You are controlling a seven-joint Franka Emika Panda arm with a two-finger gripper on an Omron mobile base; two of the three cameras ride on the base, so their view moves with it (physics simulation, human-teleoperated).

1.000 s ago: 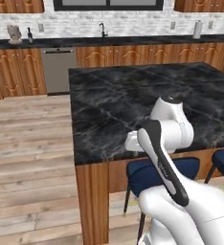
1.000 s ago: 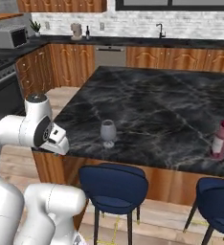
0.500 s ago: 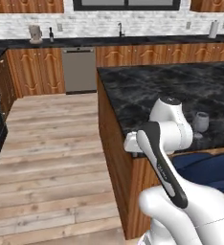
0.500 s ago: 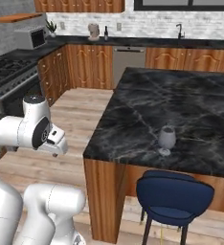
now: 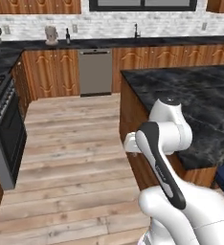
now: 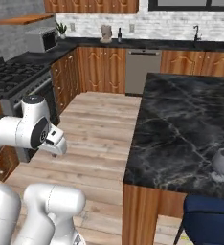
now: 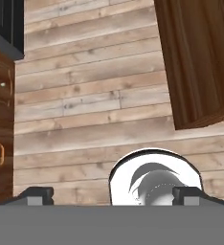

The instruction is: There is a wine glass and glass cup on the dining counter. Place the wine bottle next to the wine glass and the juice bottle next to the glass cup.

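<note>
From behind on the left, the folded arm sits beside the near corner of the dining counter (image 5: 200, 91); far off on the back worktop (image 5: 109, 44) stands a slim dark bottle (image 5: 68, 36), perhaps the wine bottle, though too small to tell.

From the right, the wine glass (image 6: 223, 163) stands upright near the counter's front edge, well apart from the arm; a blue stool (image 6: 209, 215) sits below it.

From the hand, the gripper (image 7: 113, 195) points down at the wooden floor (image 7: 85, 95), fingers spread wide with nothing between them.
</note>
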